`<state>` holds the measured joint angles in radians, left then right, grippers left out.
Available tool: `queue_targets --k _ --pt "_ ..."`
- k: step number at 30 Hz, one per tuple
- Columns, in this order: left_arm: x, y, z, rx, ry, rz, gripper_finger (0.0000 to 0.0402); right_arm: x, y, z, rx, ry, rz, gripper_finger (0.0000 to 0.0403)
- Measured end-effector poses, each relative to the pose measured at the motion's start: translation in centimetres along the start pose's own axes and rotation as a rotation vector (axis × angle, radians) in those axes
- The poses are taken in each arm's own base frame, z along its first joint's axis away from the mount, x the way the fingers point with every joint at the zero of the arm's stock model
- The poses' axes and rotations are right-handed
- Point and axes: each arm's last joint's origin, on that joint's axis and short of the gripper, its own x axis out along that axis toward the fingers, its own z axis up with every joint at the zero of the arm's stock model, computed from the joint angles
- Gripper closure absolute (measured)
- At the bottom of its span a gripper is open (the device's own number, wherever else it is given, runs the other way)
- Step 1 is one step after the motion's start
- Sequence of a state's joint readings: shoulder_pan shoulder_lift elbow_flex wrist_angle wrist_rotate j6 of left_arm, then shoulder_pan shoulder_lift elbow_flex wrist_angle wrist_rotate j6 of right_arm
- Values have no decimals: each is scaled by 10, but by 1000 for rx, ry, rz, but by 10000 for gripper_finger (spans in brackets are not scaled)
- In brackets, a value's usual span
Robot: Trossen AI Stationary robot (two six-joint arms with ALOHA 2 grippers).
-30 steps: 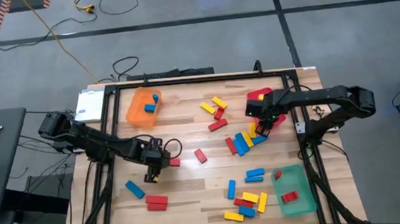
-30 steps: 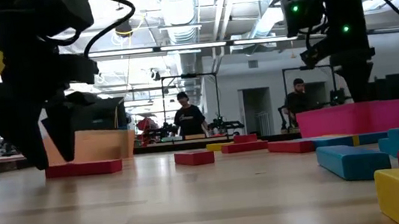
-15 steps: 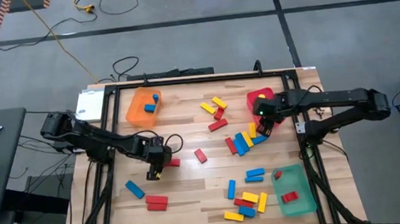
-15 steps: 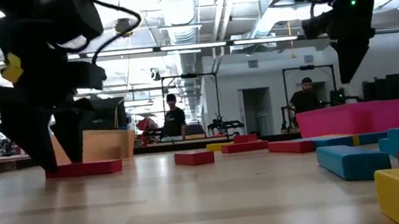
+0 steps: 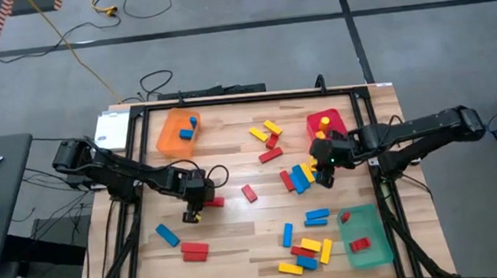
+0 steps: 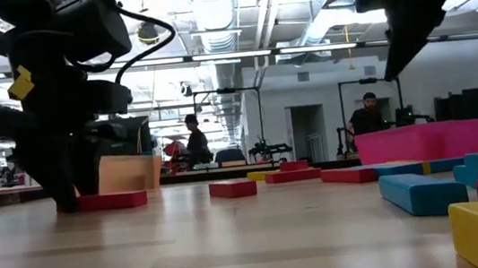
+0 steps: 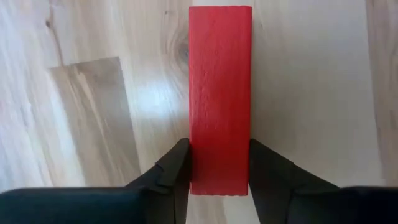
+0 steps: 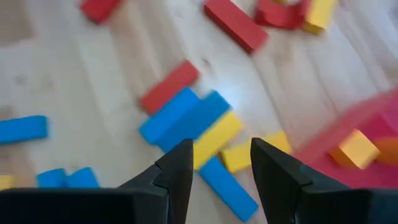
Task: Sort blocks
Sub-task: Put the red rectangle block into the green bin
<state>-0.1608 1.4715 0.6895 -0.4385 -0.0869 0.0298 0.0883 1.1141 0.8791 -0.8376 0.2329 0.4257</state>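
Left end effector point(image 7: 219, 163) is down on the bench point(image 5: 238, 229), fingers closed against both long sides of a red block point(image 7: 220, 93) lying flat left of centre. Right end effector point(image 8: 221, 163) hovers empty, fingers parted, above clustered blue, yellow and red blocks point(image 5: 301, 176) beside the red tray point(image 5: 327, 118).

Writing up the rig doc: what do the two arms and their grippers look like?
Both arms are black, slim jointed links. The left arm carries a looped black cable and a small yellow tag near the left gripper. The right arm shows a green indicator light by the right gripper. Wrist views show matte black, wedge-shaped fingers.
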Motion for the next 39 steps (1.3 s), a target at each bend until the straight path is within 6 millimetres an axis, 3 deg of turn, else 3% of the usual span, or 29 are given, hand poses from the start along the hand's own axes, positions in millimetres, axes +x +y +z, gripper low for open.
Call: queue_targets --k 9,19,27,33,39 --pt "-4 1 11 -2 -127 16 284 -13 42 2 -98 -193 179 227" --pt "-46 5 46 39 -602 39 284 -31 83 -10 -163 -447 161 227" --pt "-69 6 66 67 -904 51 284 -16 106 -4 -222 -608 155 204" --pt "-78 6 72 61 -1016 60 284 1 119 12 -266 -707 129 161" --pt "-83 6 75 53 -1071 79 284 10 131 26 -342 -871 21 158"
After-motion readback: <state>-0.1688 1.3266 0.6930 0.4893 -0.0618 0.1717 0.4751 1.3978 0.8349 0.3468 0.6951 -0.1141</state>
